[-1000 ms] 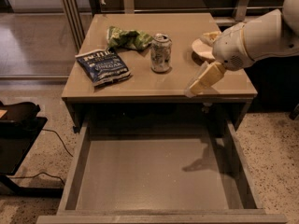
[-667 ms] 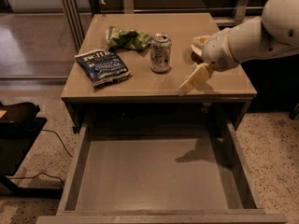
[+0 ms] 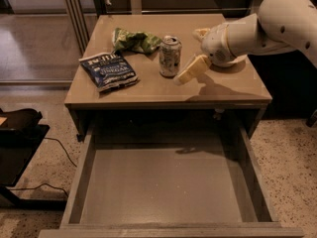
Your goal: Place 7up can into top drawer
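The 7up can (image 3: pixel 170 56) stands upright on the tan table top, near its middle. It is silver-white with green and dark markings and a shiny top. My gripper (image 3: pixel 188 73) hangs just right of the can, a little above the table, its cream fingers pointing down-left toward the can. It holds nothing. The top drawer (image 3: pixel 163 182) is pulled wide open below the table's front edge; its flat grey floor is bare.
A dark blue chip bag (image 3: pixel 108 71) lies at the table's left front. A crumpled green chip bag (image 3: pixel 134 40) lies behind the can. A white bowl (image 3: pixel 200 33) sits behind my wrist, mostly hidden. A black stand (image 3: pixel 17 143) is on the floor at left.
My gripper has moved left across the table, from the right front edge to just beside the can. The can and the drawer have not moved.
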You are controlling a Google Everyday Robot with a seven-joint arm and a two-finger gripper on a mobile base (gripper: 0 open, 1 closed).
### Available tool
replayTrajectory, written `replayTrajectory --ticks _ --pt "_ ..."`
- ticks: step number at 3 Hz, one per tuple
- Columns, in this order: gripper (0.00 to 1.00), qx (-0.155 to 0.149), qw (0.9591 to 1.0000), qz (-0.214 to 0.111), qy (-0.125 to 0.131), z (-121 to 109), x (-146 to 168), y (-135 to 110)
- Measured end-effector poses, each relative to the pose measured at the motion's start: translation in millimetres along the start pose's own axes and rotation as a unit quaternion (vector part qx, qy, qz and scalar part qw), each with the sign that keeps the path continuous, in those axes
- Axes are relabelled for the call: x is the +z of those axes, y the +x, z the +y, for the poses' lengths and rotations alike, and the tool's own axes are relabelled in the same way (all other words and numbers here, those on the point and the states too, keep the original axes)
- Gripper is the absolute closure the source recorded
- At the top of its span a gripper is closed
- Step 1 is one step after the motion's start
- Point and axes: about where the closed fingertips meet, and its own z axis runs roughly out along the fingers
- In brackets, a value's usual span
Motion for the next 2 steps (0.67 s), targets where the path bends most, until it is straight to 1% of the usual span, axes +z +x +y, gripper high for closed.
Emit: replayTrajectory --ticks 1,2 --pt "0.00 0.012 0.9995 -0.028 0.008 -15.6 18.3 -4.8" --pt "0.00 0.034 0.9981 -0.049 0.008 -18.9 37.2 -3.3"
